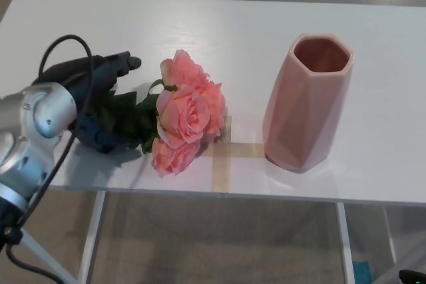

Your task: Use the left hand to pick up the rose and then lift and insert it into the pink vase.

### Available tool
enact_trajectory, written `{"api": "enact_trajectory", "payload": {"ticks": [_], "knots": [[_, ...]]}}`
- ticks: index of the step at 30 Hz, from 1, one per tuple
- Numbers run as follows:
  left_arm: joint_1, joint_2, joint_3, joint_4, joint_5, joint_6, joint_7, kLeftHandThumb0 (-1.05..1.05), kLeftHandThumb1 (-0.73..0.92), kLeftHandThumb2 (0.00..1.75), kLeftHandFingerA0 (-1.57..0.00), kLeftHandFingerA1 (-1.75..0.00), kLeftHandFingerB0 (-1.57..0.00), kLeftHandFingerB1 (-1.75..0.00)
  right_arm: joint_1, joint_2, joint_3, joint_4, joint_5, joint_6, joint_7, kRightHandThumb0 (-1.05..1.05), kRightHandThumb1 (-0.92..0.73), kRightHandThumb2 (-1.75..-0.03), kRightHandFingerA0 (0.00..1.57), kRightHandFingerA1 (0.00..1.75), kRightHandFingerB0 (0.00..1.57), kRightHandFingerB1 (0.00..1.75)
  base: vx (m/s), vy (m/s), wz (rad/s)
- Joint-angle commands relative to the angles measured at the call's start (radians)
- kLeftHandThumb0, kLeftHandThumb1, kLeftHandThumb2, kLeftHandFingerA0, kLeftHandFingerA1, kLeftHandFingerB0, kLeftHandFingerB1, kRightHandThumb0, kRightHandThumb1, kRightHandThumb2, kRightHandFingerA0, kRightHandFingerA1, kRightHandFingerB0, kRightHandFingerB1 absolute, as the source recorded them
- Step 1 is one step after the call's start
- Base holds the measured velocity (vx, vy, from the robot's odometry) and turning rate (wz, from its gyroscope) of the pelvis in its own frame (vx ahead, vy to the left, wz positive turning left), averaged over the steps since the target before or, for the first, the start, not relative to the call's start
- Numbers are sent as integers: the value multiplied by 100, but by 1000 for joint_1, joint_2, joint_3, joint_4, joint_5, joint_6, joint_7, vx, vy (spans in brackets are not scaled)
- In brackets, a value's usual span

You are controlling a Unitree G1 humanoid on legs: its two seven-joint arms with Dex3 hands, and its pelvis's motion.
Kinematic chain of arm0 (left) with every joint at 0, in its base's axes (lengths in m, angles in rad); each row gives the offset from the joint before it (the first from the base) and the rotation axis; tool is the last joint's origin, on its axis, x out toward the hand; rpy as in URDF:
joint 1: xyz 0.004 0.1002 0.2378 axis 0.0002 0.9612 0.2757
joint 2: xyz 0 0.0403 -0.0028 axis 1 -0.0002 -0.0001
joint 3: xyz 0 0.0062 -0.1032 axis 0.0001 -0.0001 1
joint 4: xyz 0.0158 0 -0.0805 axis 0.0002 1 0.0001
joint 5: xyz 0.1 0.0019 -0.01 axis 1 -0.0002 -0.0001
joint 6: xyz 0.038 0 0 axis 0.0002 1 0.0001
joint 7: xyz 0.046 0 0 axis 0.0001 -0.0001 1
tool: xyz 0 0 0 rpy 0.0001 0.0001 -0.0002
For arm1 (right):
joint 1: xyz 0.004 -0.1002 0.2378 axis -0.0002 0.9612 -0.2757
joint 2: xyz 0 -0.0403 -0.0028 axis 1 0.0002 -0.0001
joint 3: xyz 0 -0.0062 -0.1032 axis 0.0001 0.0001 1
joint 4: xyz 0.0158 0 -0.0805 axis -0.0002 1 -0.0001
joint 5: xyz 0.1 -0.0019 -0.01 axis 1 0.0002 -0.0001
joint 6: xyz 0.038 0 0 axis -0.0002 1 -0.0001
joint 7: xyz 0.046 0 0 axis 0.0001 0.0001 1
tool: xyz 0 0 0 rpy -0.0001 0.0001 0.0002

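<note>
Under the left hand (100,101), rose (186,114) stem hidden; grasp impossible to tell.

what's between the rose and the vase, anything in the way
Nothing visible. The rose lies on the table with bare tabletop and only flat tape between it and the vase, whose mouth is open. The left hand is at the stem.

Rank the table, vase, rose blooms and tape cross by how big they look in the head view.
1. Table: fills most of the view.
2. Vase.
3. Rose blooms: a somewhat smaller cluster than the vase.
4. Tape cross: smallest, partly hidden by the blooms.
</note>
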Motion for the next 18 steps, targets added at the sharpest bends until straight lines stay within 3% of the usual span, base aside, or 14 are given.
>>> {"api": "enact_trajectory", "payload": {"ticks": [1, 12, 15, 16, 18], "knots": [[-7, -28, -8, 16, 60, 26, 21, -54, 34, 75, 0, -17, 0, -23, 1, -9, -4, 8, 13, 12, 11, -25, -59, -57, 73, 45, 58, 41, 0, 0, 0], [41, -78, -2, 14, 73, 37, 33, -55, 36, 75, -4, -16, -4, -24, -2, -7, -4, 5, 13, 10, 11, -26, -59, -57, 73, 45, 59, 41, 0, 0, 0], [51, -95, -12, 37, 87, 26, 55, -53, 37, 73, -6, -30, -6, -31, -4, -7, -8, 8, 16, 9, 12, -26, -59, -57, 73, 45, 59, 41, 0, 0, 0], [51, -99, -15, 44, 90, 24, 54, -53, 42, 54, -14, -27, -11, -26, -4, -8, -8, 8, 16, 8, 13, -26, -59, -57, 73, 45, 59, 41, 0, 0, 0], [47, -106, -33, 62, 101, 28, 37, -44, 47, 55, -19, -29, -15, -28, -7, -9, -8, 7, 16, 8, 15, -26, -59, -57, 73, 45, 59, 41, 0, 0, 0]]}}
